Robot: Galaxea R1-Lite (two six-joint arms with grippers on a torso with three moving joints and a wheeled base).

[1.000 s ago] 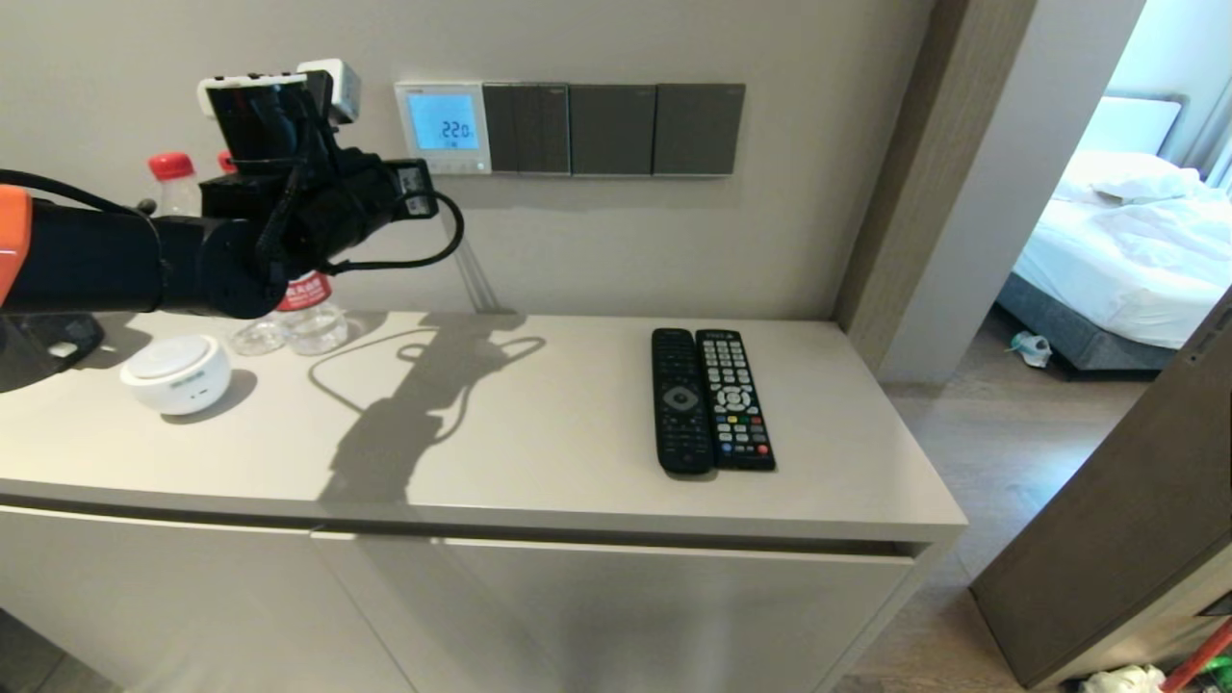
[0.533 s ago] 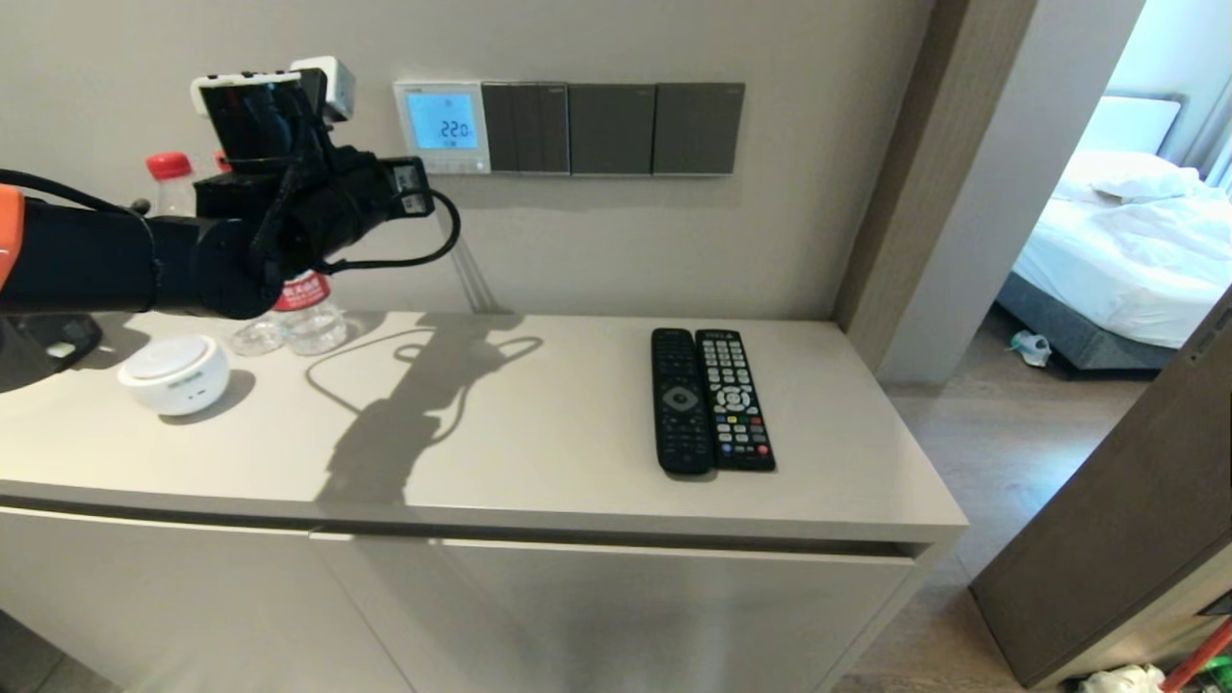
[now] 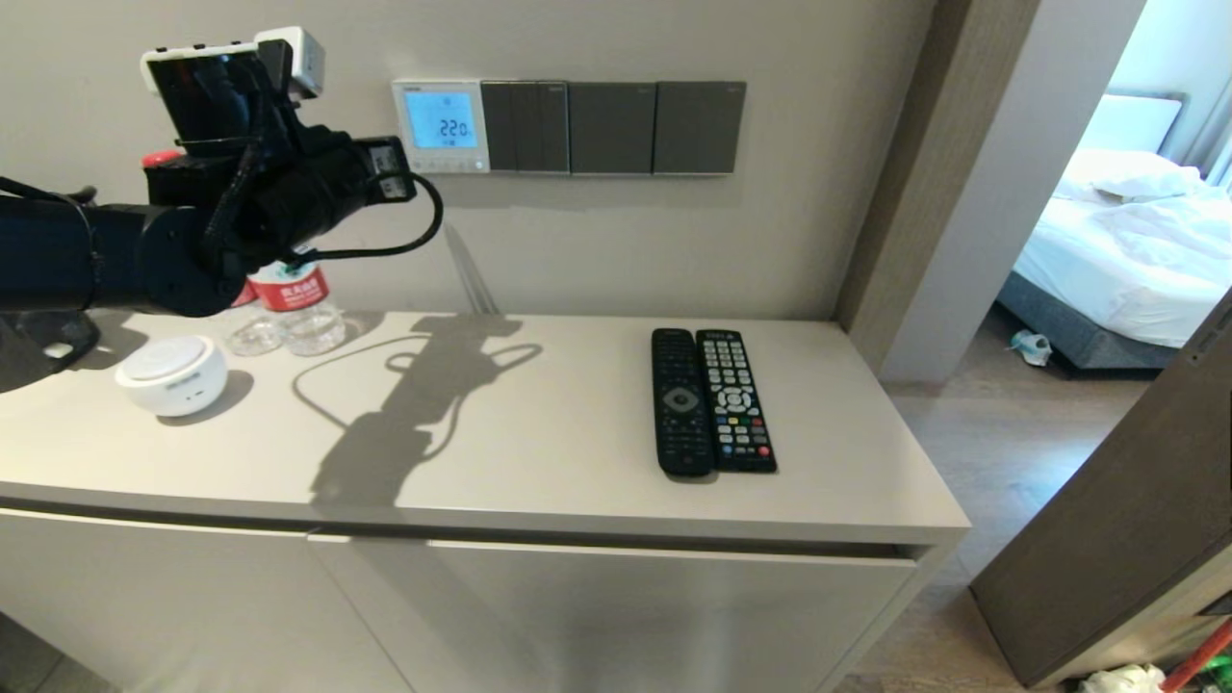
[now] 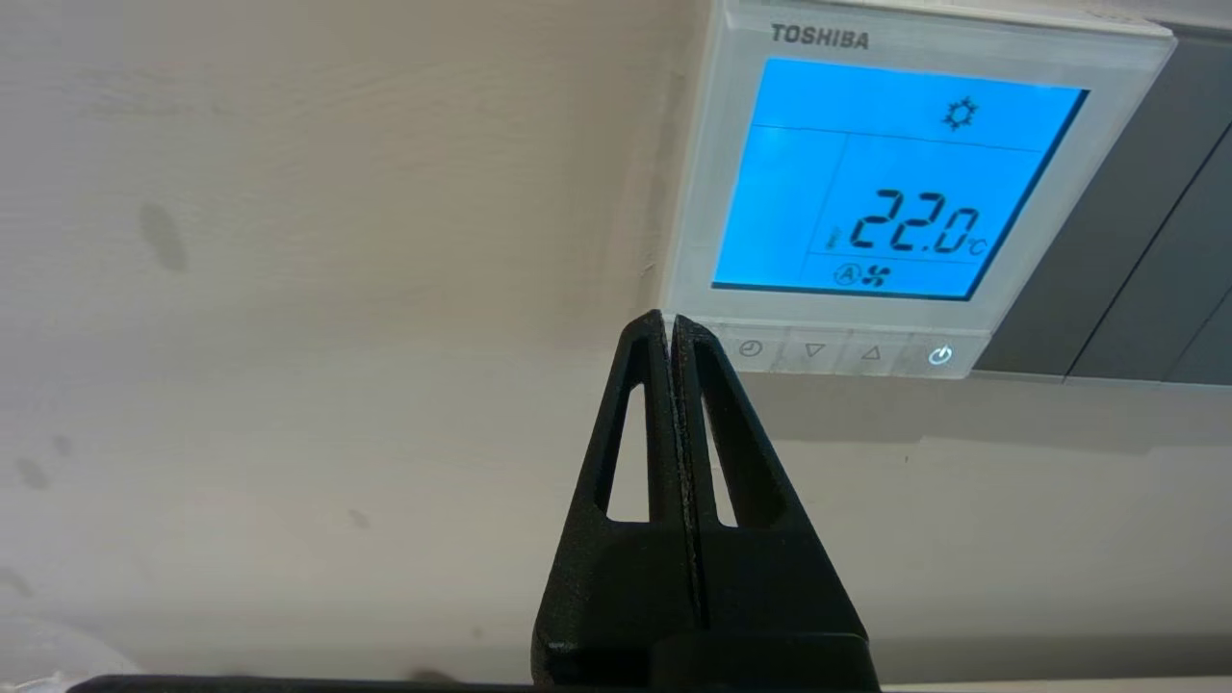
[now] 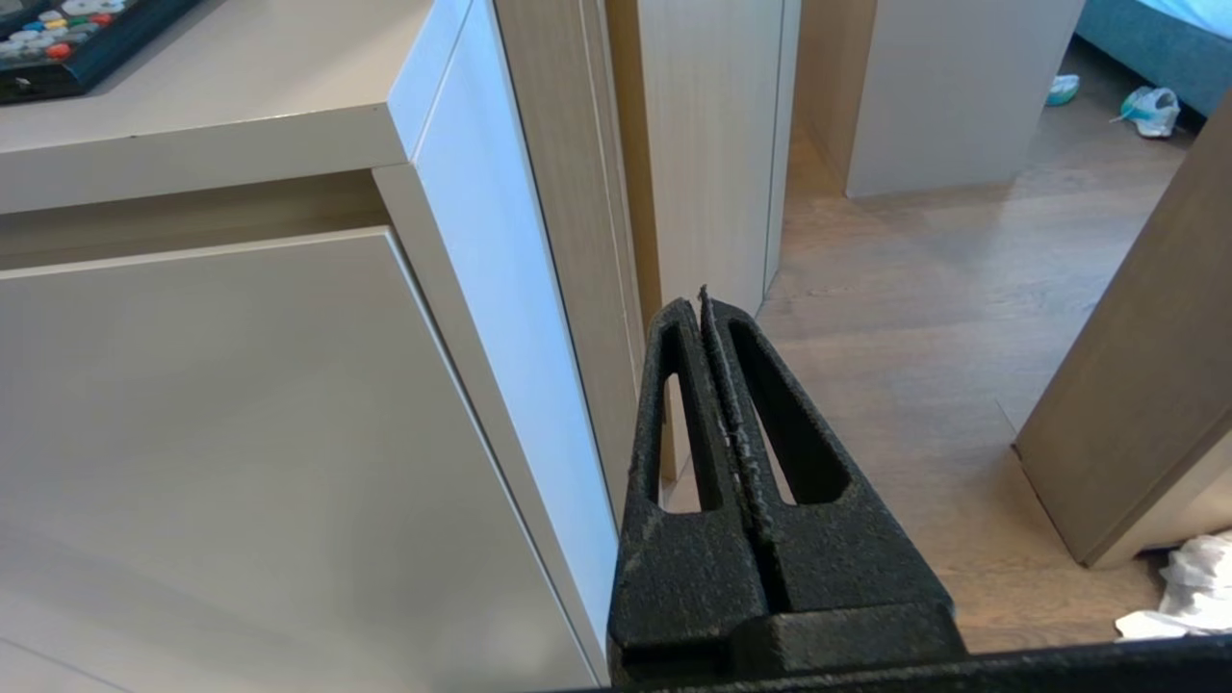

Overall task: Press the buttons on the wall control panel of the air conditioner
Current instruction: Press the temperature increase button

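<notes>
Left wrist view: left gripper (image 4: 671,322), matte black ribbed fingers pressed flat together, holding nothing, tip just beside lower corner of air conditioner's wall control panel (image 4: 914,58). Square glossy white plastic housing on beige wall, rectangular blue-lit screen reading 22.0. Buttons (image 4: 842,352) in pale flat row under screen. Right gripper (image 5: 707,308), likewise closed and empty, parked low beside smooth cabinet (image 5: 192,433).

Beige wall (image 3: 674,241), pale cabinet (image 3: 577,433), wooden floor (image 3: 1011,433).

bright room, sharp arm shadow, glowing screen (image 3: 441,119)
</notes>
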